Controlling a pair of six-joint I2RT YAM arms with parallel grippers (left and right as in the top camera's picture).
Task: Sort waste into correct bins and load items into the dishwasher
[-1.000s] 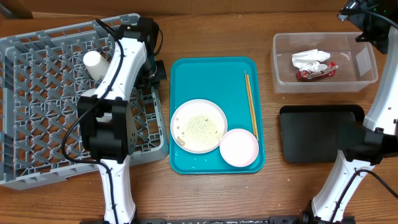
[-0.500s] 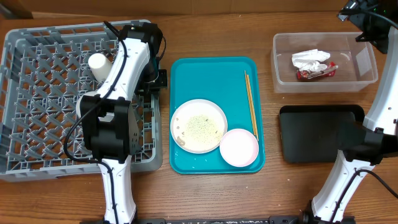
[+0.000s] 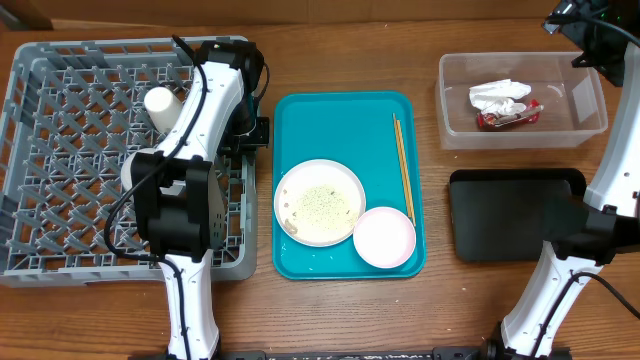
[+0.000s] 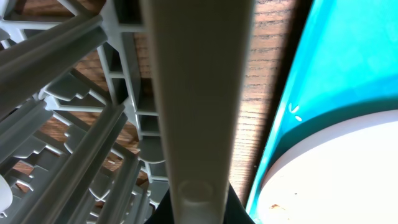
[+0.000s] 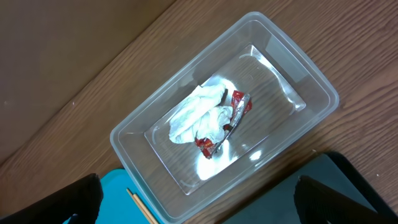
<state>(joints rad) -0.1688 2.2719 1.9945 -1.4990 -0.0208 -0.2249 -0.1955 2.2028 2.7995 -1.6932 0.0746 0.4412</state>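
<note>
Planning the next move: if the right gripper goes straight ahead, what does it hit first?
The right gripper would probably meet the crumpled napkin and red wrapper in the clear tub; depth is unclear.

A wooden table (image 3: 330,50) fills nearly the whole overhead view. It is warm mid-brown, with darker streaks of grain running left to right. The right wrist view shows the same wood (image 5: 93,62) closer, its grain fine and close-set. The light is soft and even, and shadows on the wood are faint. At the left lies a grey dish rack. A black strip (image 3: 350,354) edges the near side.
</note>
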